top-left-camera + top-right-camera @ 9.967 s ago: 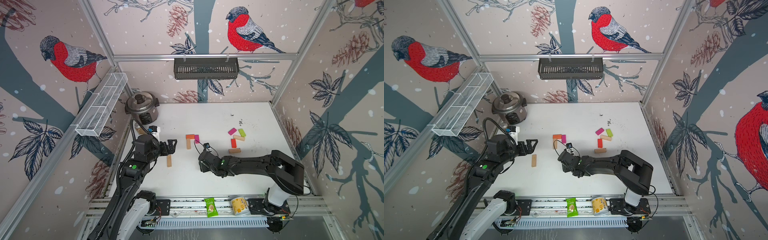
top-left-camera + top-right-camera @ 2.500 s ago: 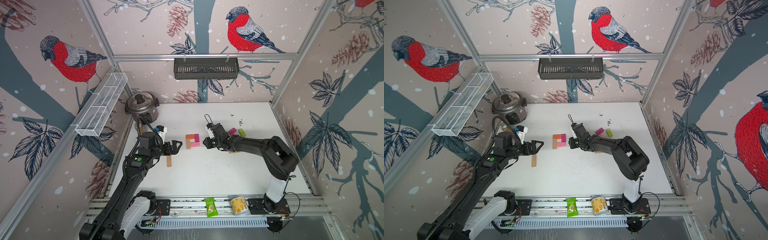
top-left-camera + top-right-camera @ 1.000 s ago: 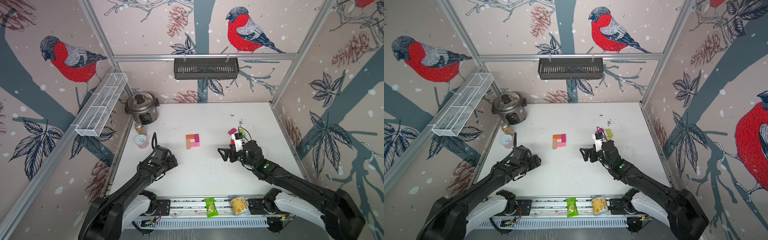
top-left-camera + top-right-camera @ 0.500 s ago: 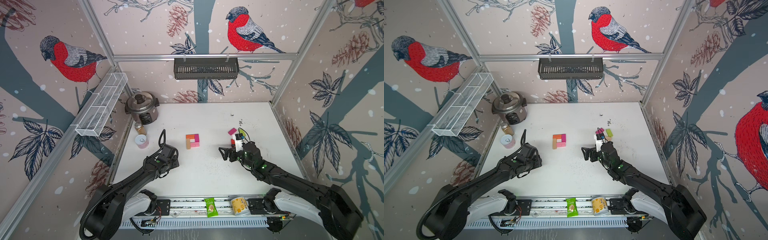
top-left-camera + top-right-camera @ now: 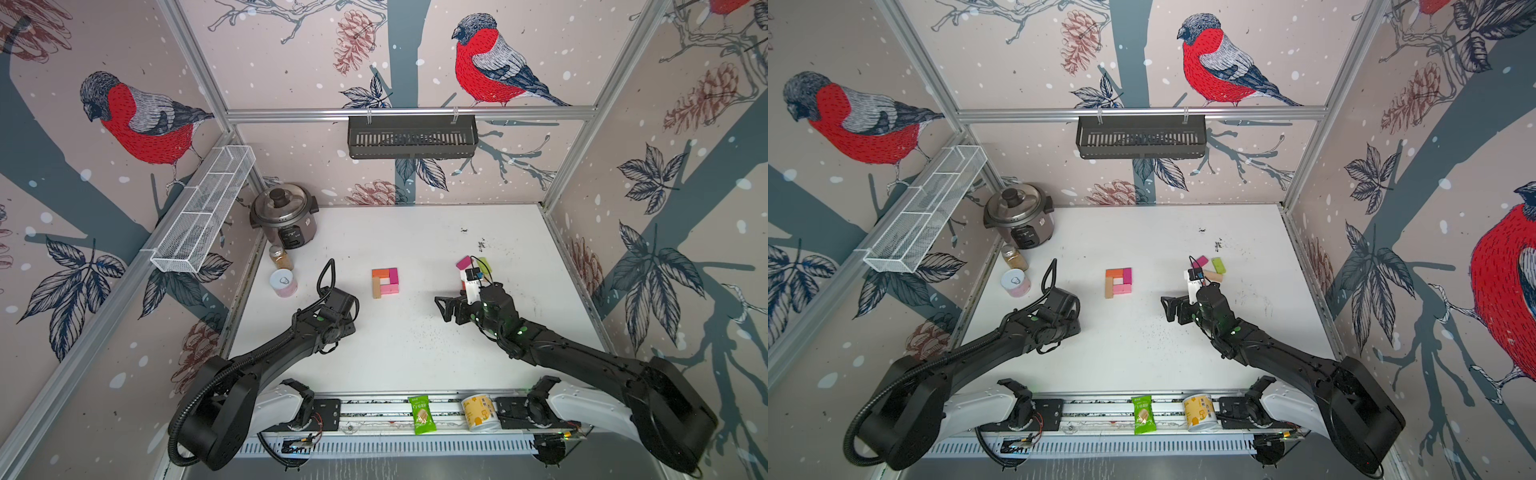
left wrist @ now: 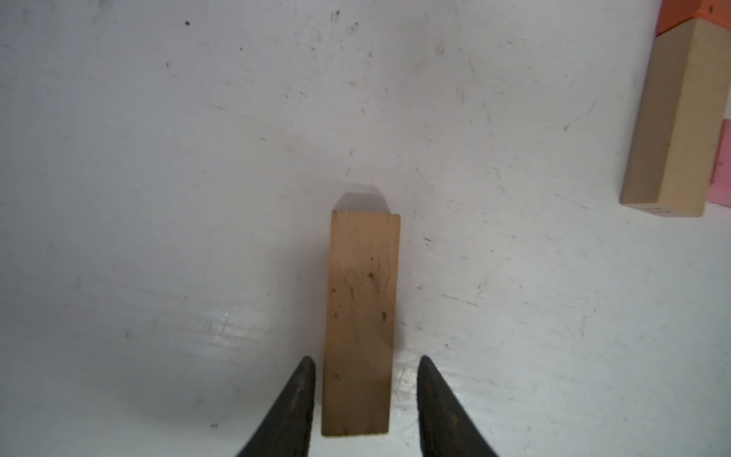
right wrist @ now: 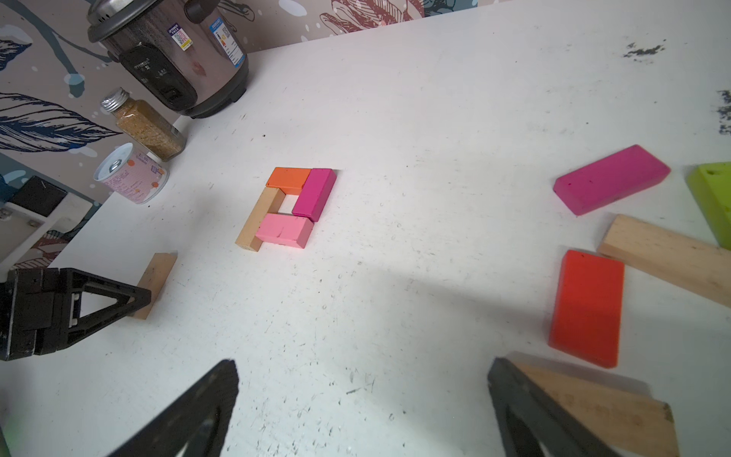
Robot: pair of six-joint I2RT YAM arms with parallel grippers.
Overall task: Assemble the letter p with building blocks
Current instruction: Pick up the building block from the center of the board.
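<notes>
Four building blocks, orange, magenta, light pink and a plain wood one, lie joined as a small loop (image 5: 384, 282) (image 5: 1118, 282) (image 7: 288, 205) mid-table. A loose wood bar (image 6: 360, 316) (image 7: 156, 283) lies flat to its near left. My left gripper (image 6: 366, 362) straddles the bar's near end, open, with a thin gap on each side. In both top views the left wrist (image 5: 338, 305) hides the bar. My right gripper (image 7: 362, 368) (image 5: 446, 305) is wide open and holds nothing. It hovers left of loose magenta (image 7: 611, 180), lime green (image 7: 712, 198), red (image 7: 585, 306) and wood blocks (image 7: 664, 257).
A rice cooker (image 5: 286, 216), a spice jar (image 5: 280, 257) and a pink can (image 5: 283, 282) stand along the left wall. A green snack packet (image 5: 422, 414) and a yellow cup (image 5: 478, 411) sit on the front rail. Another wood block (image 7: 593, 407) lies by my right finger.
The left jaws have narrowed round the wood bar over the last second. The right arm, drawn back from the joined blocks before that, has barely moved.
</notes>
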